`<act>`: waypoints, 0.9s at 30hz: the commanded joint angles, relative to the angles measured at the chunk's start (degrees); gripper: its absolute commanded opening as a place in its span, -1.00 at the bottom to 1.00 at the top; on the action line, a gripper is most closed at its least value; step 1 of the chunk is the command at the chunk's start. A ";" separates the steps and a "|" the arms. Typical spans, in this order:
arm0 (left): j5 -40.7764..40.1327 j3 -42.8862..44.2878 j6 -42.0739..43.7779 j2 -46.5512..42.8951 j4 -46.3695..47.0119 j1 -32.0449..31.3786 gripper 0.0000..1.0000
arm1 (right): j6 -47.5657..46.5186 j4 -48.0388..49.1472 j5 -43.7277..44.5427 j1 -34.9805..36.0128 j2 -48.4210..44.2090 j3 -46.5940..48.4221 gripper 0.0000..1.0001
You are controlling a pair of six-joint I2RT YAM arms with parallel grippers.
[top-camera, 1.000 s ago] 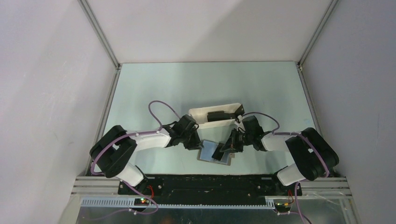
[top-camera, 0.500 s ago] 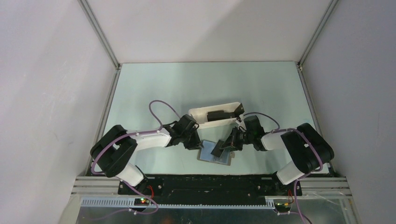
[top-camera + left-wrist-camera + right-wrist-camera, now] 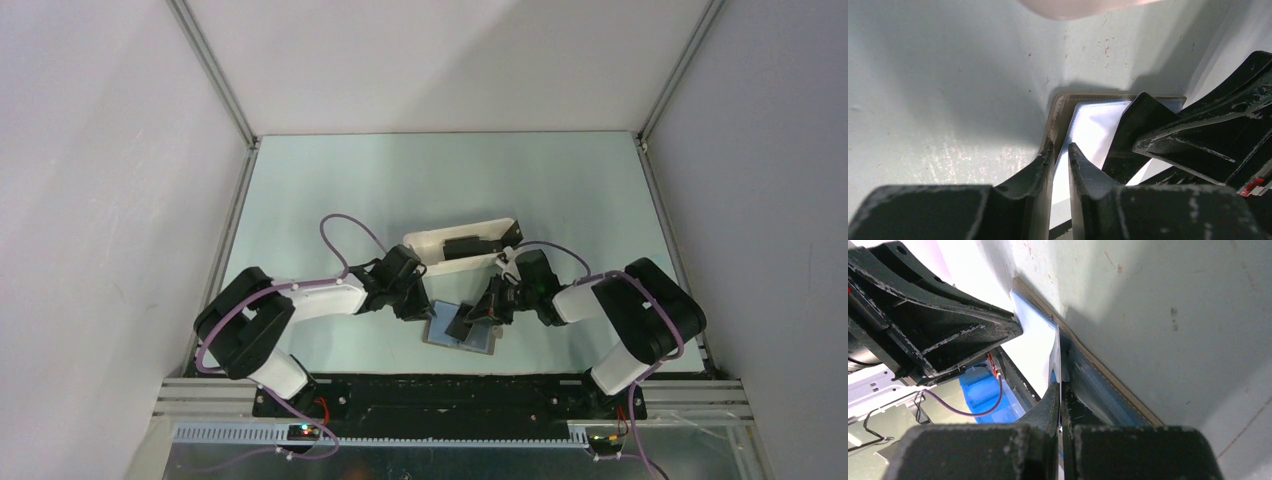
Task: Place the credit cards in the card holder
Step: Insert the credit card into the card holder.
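A pale green surface [image 3: 330, 200] sits boxed in by plain white walls [image 3: 100, 200] on three sides, with metal frame posts [image 3: 215, 70] running up the back corners. Near the middle lies a long white tray [image 3: 425, 245], set at a slight slant, with dark cards [image 3: 465, 247] inside it. Two black and white arms reach in from the near edge and meet just in front of the tray.

The card holder [image 3: 480, 343] lies open and flat on the surface, just in front of the tray and between the two arms, its light blue lining facing up.

The left claw [image 3: 420, 308] is at the holder's left edge. In the left wrist view its fingers stand close together, pinching that grey-brown edge between them.

The right claw [image 3: 478, 318] is over the middle of the holder. It is clamped tight on a thin dark credit card [image 3: 463, 323], held tilted with its lower end down against the blue lining.
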 commanded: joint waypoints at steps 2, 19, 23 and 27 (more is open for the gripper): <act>-2.77 -1.02 1.88 3.55 -2.24 -0.32 -0.53 | -3.52 -2.84 -0.74 1.06 2.04 -0.44 -1.00; -2.23 -0.49 2.46 4.24 -2.24 -0.34 -0.54 | -4.64 -2.16 -4.43 2.05 9.57 3.31 -0.97; -2.04 -0.36 2.57 4.47 -2.23 -0.32 -0.54 | -5.98 -4.89 -3.18 2.32 8.95 5.10 -0.74; -2.16 -0.44 2.55 4.19 -2.24 -0.38 -0.54 | -7.57 -10.08 -1.00 2.51 6.21 6.56 -0.36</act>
